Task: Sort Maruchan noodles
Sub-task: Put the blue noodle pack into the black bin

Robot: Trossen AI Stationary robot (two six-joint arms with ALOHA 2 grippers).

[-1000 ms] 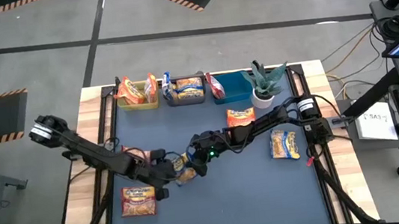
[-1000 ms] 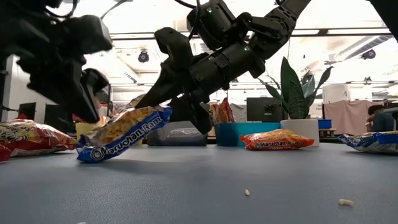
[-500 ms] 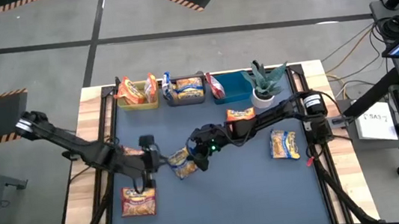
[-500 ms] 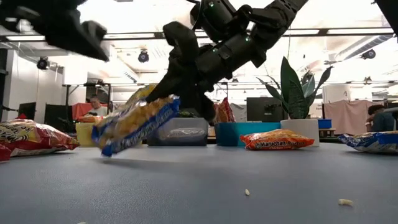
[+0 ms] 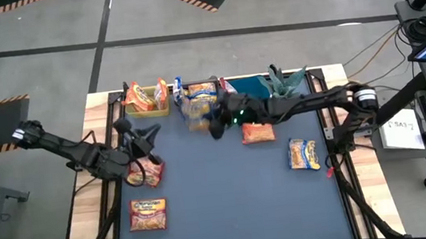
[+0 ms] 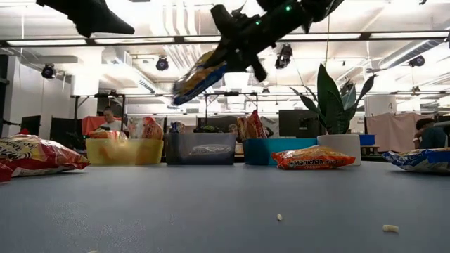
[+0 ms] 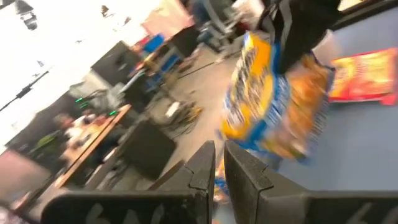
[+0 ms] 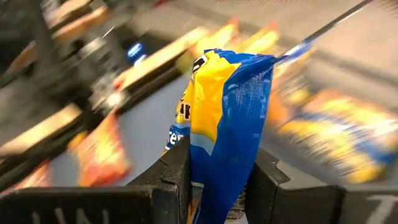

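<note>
My right gripper (image 5: 212,122) is shut on a yellow-and-blue noodle packet (image 5: 195,112) and holds it in the air at the near rim of the grey bin (image 5: 199,98). In the low view the packet (image 6: 200,74) hangs high above the bins. My left gripper (image 5: 141,136) hovers over the table's left part, fingers together and touching nothing, above an orange packet (image 5: 152,171) that lies flat. Other packets lie flat on the table: an orange one (image 5: 257,133), a yellow-and-blue one (image 5: 304,154) and a red-orange one (image 5: 148,214). My right gripper pinches the yellow-and-blue packet between its two fingers (image 8: 180,171) at one short end (image 8: 217,155). The arm comes level from the table's right side. The packet is lifted clear and slants down and away from the fingers toward the table's left (image 6: 184,88).
A yellow-green bin (image 5: 146,100), the grey bin and a blue bin (image 5: 249,93) line the far edge, each with packets in it. A potted plant (image 5: 282,89) stands right of the blue bin, close to my right arm. Crumbs (image 6: 280,217) lie on the near mat.
My right gripper has lifted the yellow-and-blue packet clear of the table's middle, where its lower end rested, and carried it up and toward the far edge to the grey bin. My left gripper has drawn back from the packet toward the table's left edge and risen.
</note>
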